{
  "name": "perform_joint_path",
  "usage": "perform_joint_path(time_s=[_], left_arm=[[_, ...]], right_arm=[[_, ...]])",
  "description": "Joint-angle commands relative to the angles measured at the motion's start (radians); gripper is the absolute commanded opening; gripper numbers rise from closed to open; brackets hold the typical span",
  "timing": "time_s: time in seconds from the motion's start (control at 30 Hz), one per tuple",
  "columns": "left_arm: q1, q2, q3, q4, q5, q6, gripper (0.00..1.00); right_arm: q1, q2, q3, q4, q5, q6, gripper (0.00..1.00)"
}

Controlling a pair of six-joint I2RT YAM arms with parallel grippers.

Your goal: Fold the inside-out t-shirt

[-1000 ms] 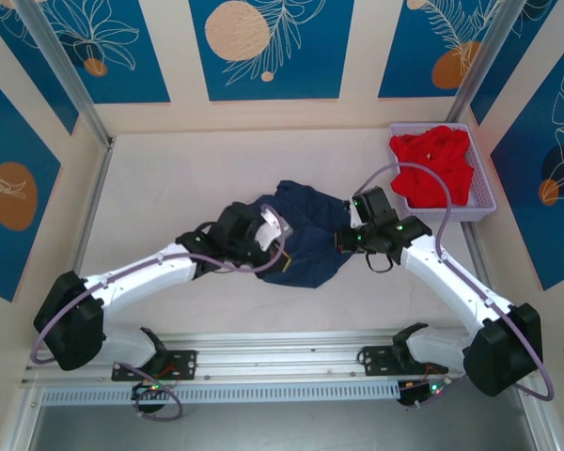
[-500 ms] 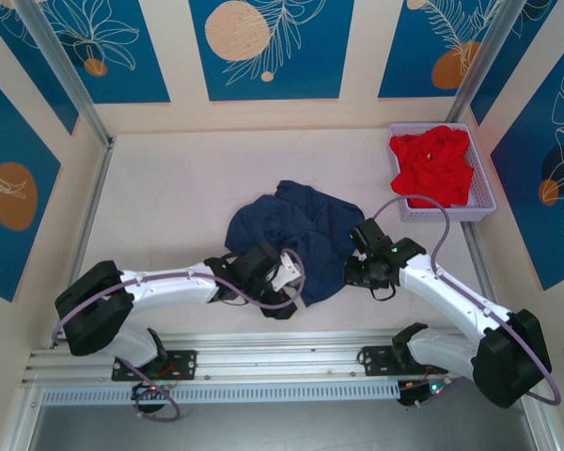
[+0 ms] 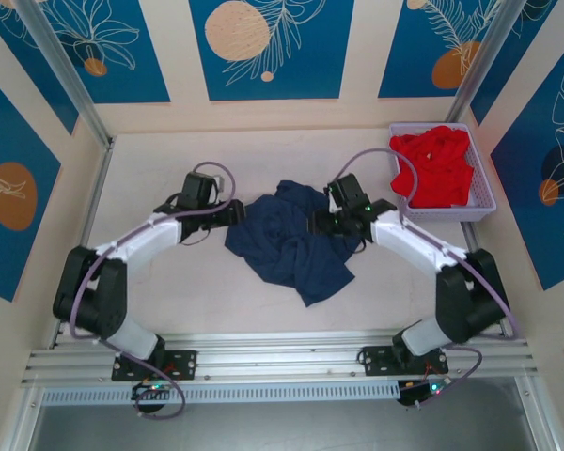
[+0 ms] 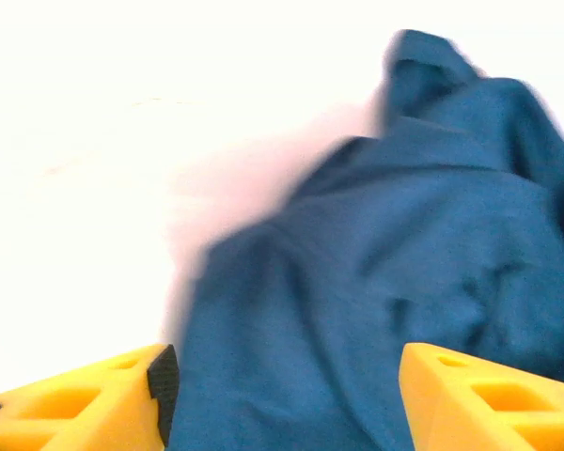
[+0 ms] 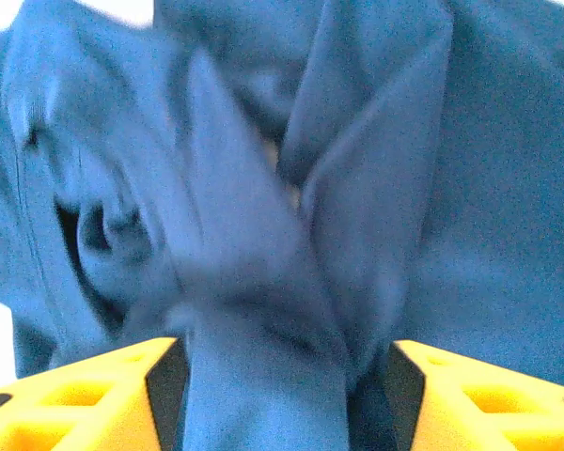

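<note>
1. The inside-out t-shirt (image 3: 291, 240) lies crumpled in a dark blue heap near the middle of the table (image 3: 160, 282), one flap trailing toward the near edge
2. The left gripper (image 3: 233, 211) sits at the heap's left edge; its wrist camera shows the yellow fingers (image 4: 85, 404) spread wide, with cloth lying between them but not pinched
3. The right gripper (image 3: 321, 224) is at the heap's far right side; its fingers (image 5: 470, 395) also stand apart, with a twisted fold of the shirt running up between them, and nothing is clamped
4. A lavender basket (image 3: 489, 202) occupies the far right corner, holding a bright red garment (image 3: 435, 164), well apart from the shirt
5. The right arm's purple cable (image 3: 395, 160) arcs in front of the basket's left side
6. A metal rail (image 3: 282, 352) runs along the near edge, behind both arm bases
</note>
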Motion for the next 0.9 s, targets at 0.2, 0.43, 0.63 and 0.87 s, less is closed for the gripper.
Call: perform_joint_path(time_s=[0.2, 0.43, 0.63, 0.87], left_arm=[[0.016, 0.255, 0.146, -0.068, 0.189, -0.002, 0.67], [-0.014, 0.309, 0.148, 0.001, 0.244, -0.045, 0.45], [-0.005, 0.229, 0.233, -0.014, 0.166, 0.020, 0.03], [-0.004, -0.052, 0.314, -0.008, 0.105, 0.149, 0.00]], right_arm=[[-0.071, 0.454, 0.384, 0.067, -0.057, -0.117, 0.72], [-0.059, 0.671, 0.602, 0.009, 0.004, -0.207, 0.60], [-0.073, 0.590, 0.670, 0.001, 0.044, -0.291, 0.01], [-0.115, 0.231, 0.592, -0.004, -0.009, -0.293, 0.00]])
